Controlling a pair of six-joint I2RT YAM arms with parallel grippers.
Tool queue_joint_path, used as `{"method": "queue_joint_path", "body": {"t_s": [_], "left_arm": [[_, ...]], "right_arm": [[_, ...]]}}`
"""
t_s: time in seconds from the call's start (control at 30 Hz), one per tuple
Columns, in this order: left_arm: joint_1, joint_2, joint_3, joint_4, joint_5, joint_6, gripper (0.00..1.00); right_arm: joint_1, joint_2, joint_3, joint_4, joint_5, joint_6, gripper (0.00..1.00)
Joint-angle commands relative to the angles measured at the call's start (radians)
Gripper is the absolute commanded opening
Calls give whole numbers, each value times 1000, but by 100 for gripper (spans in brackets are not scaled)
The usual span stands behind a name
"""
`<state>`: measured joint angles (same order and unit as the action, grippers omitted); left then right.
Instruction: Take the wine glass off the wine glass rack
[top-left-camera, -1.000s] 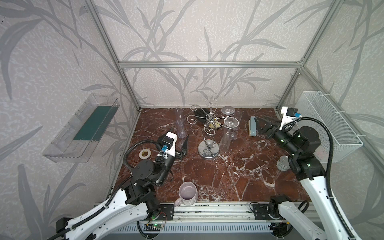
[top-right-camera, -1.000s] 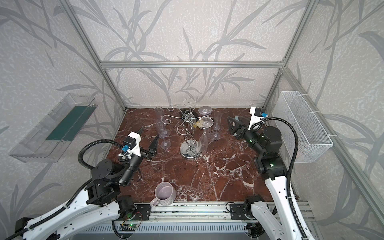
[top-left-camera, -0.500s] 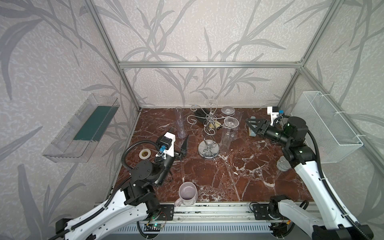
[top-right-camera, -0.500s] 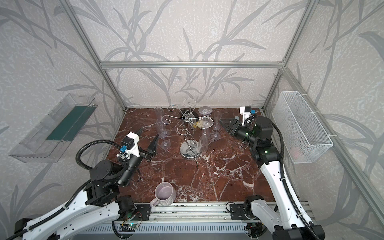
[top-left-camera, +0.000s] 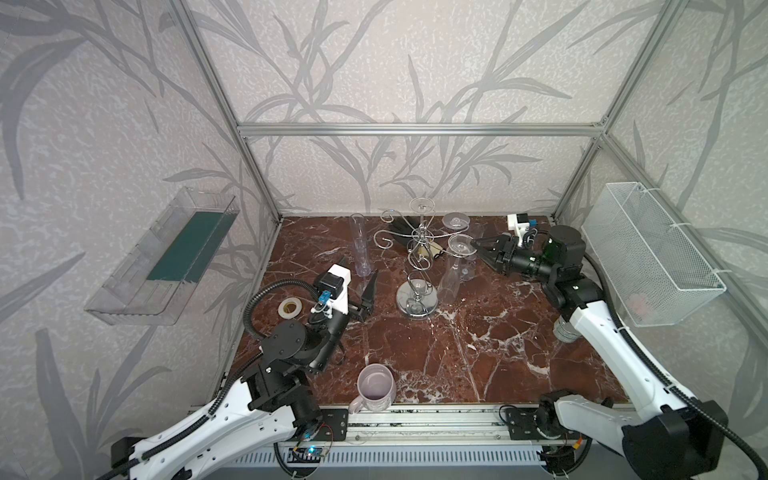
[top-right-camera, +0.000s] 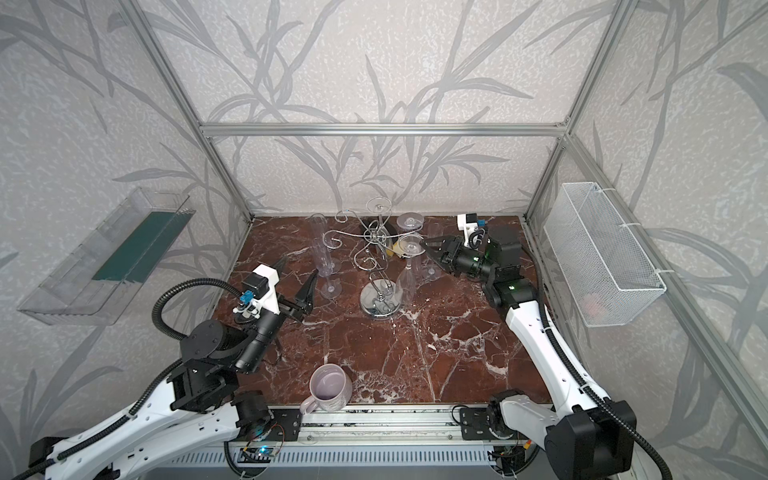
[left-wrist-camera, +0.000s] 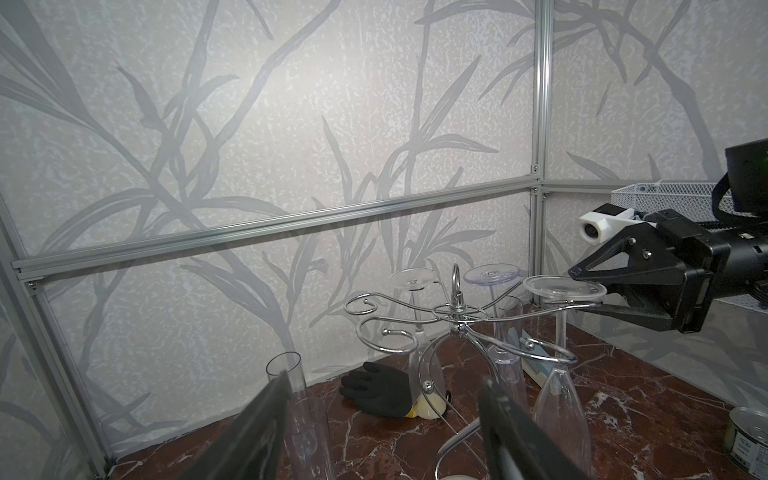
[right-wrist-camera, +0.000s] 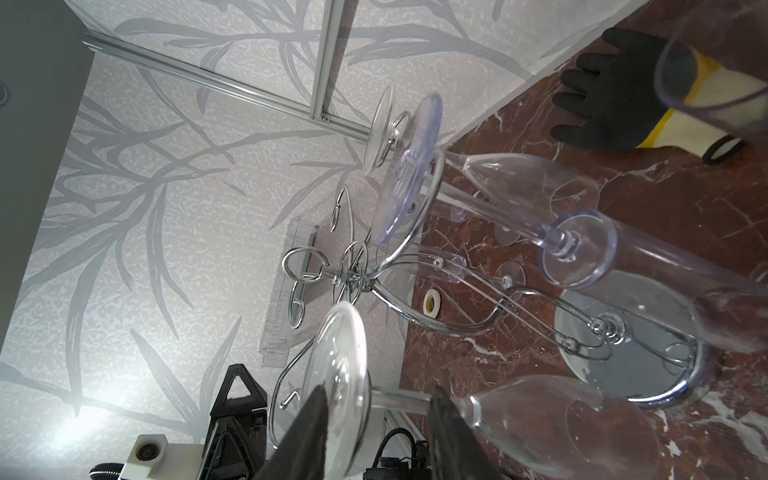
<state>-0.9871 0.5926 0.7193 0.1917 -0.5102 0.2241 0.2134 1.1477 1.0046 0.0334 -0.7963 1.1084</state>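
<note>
While the right gripper (top-left-camera: 478, 248) is pointing level at the wine glass rack (top-left-camera: 417, 249), its jaws are standing apart, one above and one below the foot of the wine glass (top-left-camera: 453, 266), which is hanging upside down from the scroll arm nearest it, bowl dangling beneath. Beyond the rack from it, the left gripper (top-left-camera: 359, 268) is hovering, jaws spread wide, gripping nothing.
</note>
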Motion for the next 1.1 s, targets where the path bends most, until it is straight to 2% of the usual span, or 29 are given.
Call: {"method": "queue_joint_path", "body": {"t_s": [0.0,0.5,1.07], "left_arm": [[4,-19,8,-15,6,-17,73],[4,-53,-9,-32,-9,-20,73],[4,-81,-12,-51,-10,-29,73]], "right_arm": [[21,2,22,73,-5,24,39],[41,20,-24,161,40,96,22],[41,1,-50,179,60,141,10]]}}
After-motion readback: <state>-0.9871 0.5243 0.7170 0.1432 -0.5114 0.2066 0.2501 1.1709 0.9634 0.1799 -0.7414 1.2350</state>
